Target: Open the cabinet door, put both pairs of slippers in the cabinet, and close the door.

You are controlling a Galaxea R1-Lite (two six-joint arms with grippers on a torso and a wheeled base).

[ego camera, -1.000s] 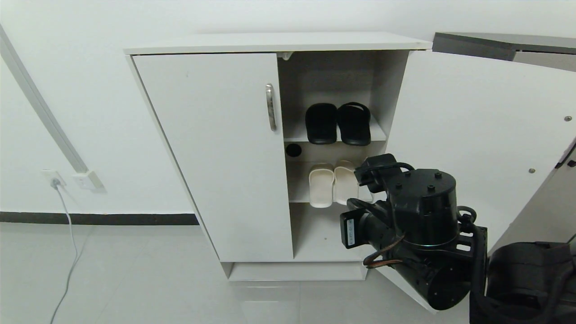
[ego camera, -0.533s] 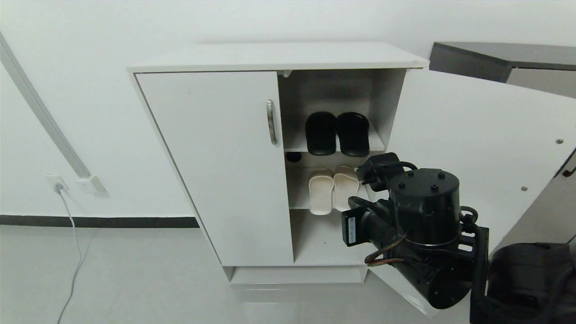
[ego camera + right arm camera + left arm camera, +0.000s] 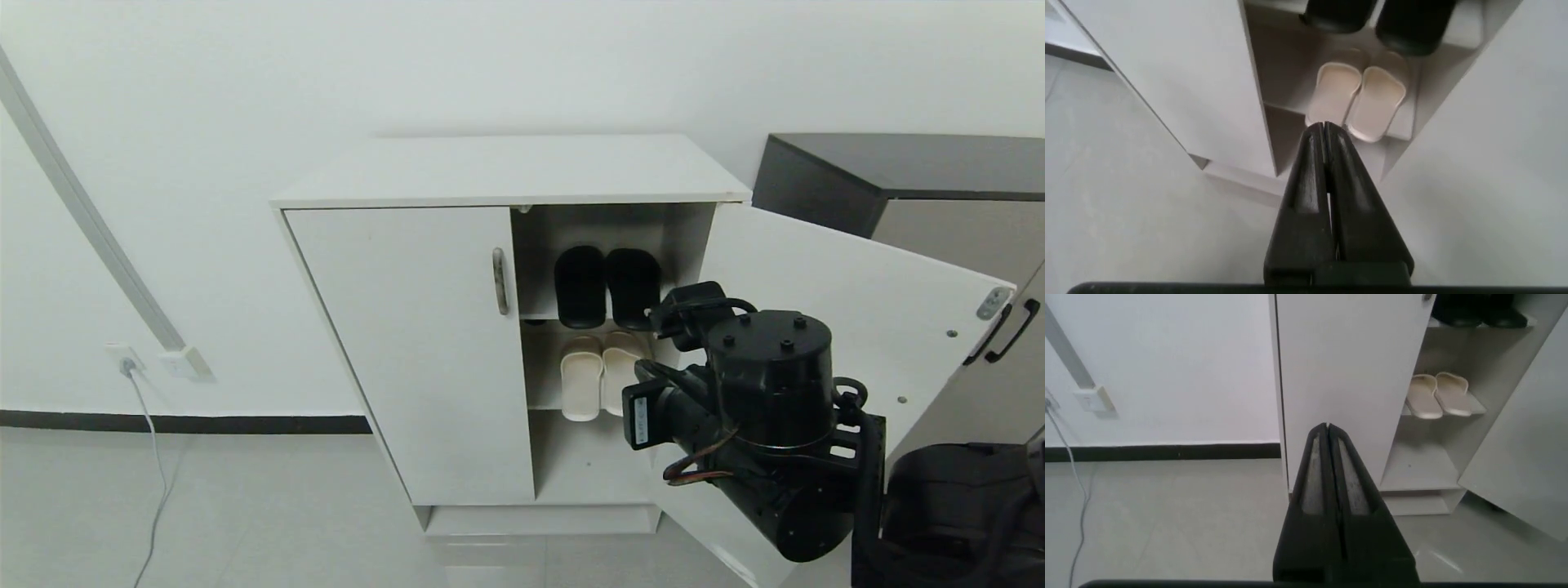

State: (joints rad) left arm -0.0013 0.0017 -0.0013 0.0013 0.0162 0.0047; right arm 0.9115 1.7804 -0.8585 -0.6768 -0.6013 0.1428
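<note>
The white cabinet (image 3: 506,171) stands against the wall with its left door (image 3: 408,343) shut and its right door (image 3: 816,294) swung wide open. A black pair of slippers (image 3: 606,286) sits on the upper shelf, and a cream pair (image 3: 592,371) sits on the shelf below. My right arm (image 3: 759,392) hangs in front of the open door's lower part. The right gripper (image 3: 1324,126) is shut and empty, pointing at the cream slippers (image 3: 1360,91) from some distance. My left gripper (image 3: 1328,429) is shut and empty too, low over the floor before the shut door.
A dark grey cabinet (image 3: 922,188) stands right behind the open door. A wall socket with a cable (image 3: 122,357) and a slanted conduit (image 3: 82,212) are on the wall to the left. Bare tiled floor (image 3: 245,506) lies before the cabinet.
The whole head picture has shifted: the cabinet now sits lower and looks smaller, so the camera has drawn back. Both pairs stay on their shelves, and the right arm keeps its pose.
</note>
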